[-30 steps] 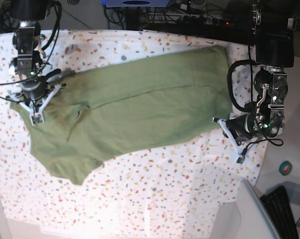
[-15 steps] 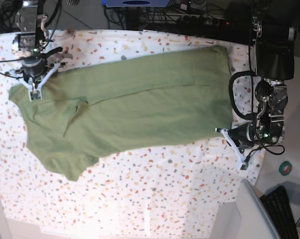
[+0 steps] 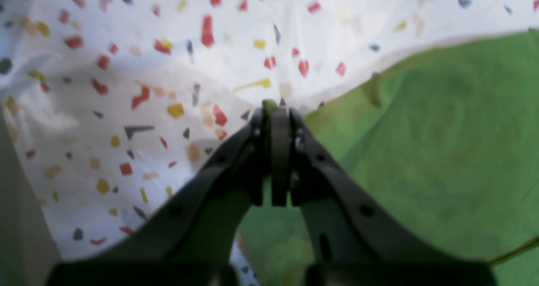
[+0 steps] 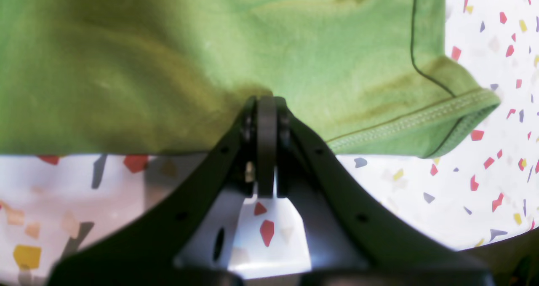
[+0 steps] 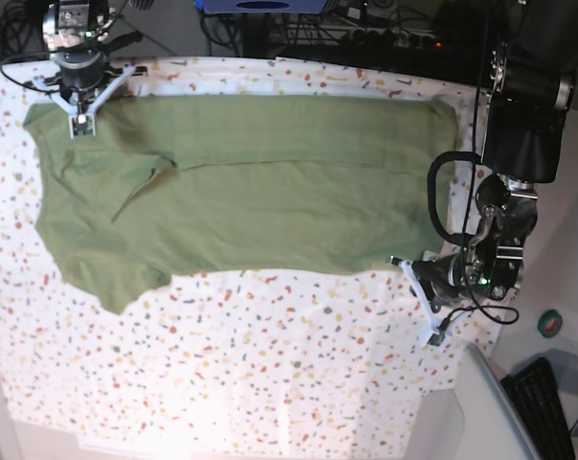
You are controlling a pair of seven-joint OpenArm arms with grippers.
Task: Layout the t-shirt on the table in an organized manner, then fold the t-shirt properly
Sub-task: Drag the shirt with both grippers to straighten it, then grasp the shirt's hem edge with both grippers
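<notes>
Fingers of your left gripper are clamped on a sliver of the shirt's hem corner; your right gripper is pinched shut on the sleeve edge. Since a second ago you've drawn the shirt straight between them, so it lies flatter on the table. Only the wrist views show cloth caught in the jaws.

T-shirt spread across table

A: Count of garments?
B: One t-shirt, on one bench.
A: End effectors?
B: Two: left end effector, right end effector. One green tape roll.
</notes>
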